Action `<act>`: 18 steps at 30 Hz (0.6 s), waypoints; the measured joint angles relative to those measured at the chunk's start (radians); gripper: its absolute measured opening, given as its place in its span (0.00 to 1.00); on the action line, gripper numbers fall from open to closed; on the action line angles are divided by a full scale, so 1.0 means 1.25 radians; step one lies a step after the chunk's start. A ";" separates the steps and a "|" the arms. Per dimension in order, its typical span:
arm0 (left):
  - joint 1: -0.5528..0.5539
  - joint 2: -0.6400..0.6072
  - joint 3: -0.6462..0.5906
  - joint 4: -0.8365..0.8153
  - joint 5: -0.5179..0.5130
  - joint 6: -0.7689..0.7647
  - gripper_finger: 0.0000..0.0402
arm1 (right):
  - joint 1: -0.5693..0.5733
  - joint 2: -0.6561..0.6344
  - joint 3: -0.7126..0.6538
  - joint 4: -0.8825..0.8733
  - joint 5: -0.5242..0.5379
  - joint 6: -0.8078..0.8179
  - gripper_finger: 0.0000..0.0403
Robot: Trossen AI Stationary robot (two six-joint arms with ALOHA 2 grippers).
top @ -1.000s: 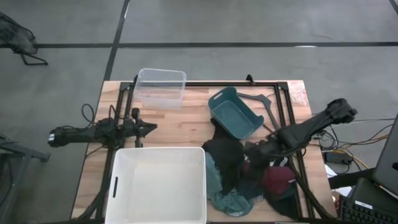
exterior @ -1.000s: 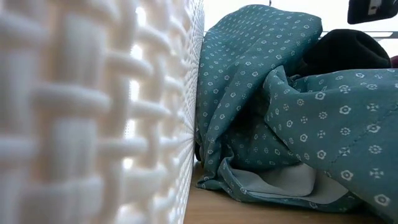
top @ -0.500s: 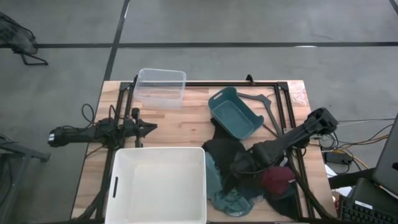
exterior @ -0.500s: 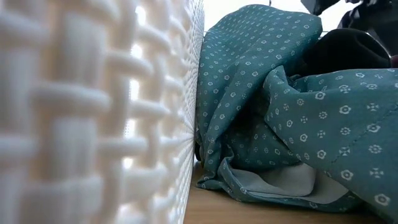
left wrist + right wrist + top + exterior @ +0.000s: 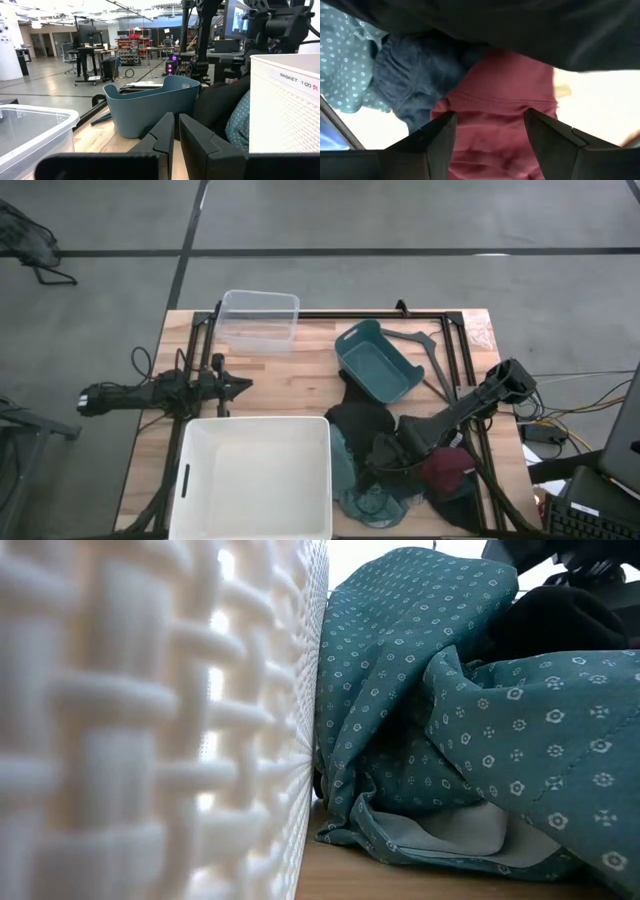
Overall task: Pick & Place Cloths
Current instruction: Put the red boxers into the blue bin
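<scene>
Over the cloths [image 5: 385, 460], right gripper [image 5: 372, 470] jaws spread, holding nothing.
Maroon cloth [image 5: 495, 120] lies between them; white tub [image 5: 255, 480] beside the pile, teal basket [image 5: 378, 362] beyond; left gripper [image 5: 240, 387] jaws closed.

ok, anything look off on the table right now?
Yes: the cloths lie in a tangled heap, draped against the white tub and toward the table's near edge. The teal basket sits skewed. Right gripper hangs open over the heap; left gripper waits shut.

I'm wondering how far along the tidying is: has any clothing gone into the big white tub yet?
No: seen from above, the white tub is bare inside, and the cloths lie heaped on the table beside it.
</scene>
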 joint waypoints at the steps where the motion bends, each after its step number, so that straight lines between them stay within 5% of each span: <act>1: 0.000 0.000 0.000 0.000 0.000 0.000 0.09 | 0.003 0.003 -0.001 0.000 0.007 -0.003 0.55; 7: 0.000 0.000 0.000 0.000 0.000 0.000 0.09 | 0.008 0.018 -0.002 0.000 0.012 -0.024 0.41; 14: 0.000 0.000 0.000 0.000 0.000 0.000 0.09 | 0.008 0.018 -0.001 0.000 0.012 -0.031 0.07; 18: 0.000 0.000 0.000 0.000 0.000 0.000 0.09 | 0.008 0.016 0.005 -0.011 0.006 -0.038 0.03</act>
